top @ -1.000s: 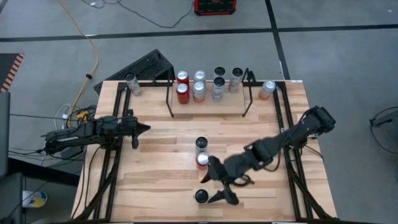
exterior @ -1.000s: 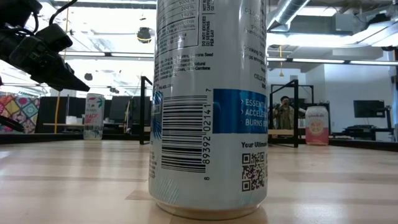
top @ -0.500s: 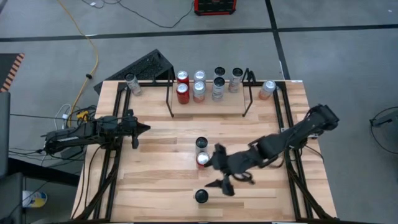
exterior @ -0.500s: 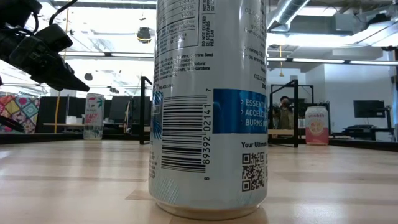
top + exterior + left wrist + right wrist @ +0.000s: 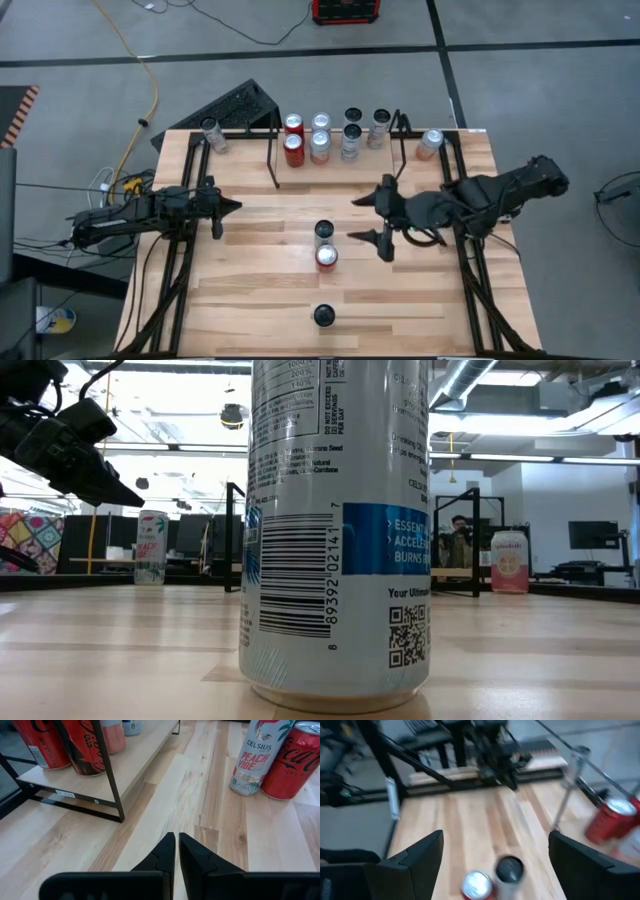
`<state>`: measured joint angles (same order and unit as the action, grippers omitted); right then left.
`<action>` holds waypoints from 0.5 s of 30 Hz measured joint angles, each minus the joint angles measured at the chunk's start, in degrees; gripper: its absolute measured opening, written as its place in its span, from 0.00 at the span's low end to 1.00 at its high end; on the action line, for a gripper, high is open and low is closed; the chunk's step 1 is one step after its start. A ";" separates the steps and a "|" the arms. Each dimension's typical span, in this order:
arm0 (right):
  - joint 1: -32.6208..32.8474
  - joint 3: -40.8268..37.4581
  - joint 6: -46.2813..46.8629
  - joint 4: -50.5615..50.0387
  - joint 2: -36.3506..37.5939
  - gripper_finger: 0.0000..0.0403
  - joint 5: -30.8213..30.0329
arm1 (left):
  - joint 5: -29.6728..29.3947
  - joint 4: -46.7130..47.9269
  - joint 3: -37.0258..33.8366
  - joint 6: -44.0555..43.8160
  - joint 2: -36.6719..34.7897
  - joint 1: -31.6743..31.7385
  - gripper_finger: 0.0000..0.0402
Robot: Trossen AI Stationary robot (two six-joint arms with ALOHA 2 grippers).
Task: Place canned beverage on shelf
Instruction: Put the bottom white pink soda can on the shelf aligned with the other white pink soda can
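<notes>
The shelf (image 5: 335, 172), a wooden board in a black rod frame, stands at the table's far edge with several cans (image 5: 320, 147) upright on it. Two cans, one silver (image 5: 324, 232) and one red (image 5: 326, 257), stand side by side mid-table. Near the front edge stands a dark-topped can (image 5: 324, 316), which fills the low view (image 5: 335, 530). My right gripper (image 5: 360, 218) hovers open, right of the mid-table pair and pointing toward the table's left. In its wrist view the pair (image 5: 509, 870) lies ahead between the fingers. My left gripper (image 5: 232, 207) is shut at the left, holding nothing.
One loose can (image 5: 210, 133) stands left of the shelf and another (image 5: 430, 143) right of it. Black arm rails (image 5: 170, 270) run along both table sides. Bare wood lies between the shelf and the mid-table cans. In the left wrist view, red cans (image 5: 82, 745) stand on the shelf board.
My right gripper has left the can at the front edge, rising and moving toward the table's far and right side. It has swung sideways from pointing toward the table's front left to pointing left. It has stayed open. The front can has stayed where it stood.
</notes>
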<state>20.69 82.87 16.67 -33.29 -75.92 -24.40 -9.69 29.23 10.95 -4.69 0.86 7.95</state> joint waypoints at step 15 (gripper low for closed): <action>-10.81 -0.02 -0.88 0.99 -15.00 0.82 8.50 | 0.00 0.00 0.00 0.00 0.00 0.01 0.03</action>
<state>9.88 82.85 15.79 -32.31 -90.92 -15.90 -9.69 29.23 10.95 -4.69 0.86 7.97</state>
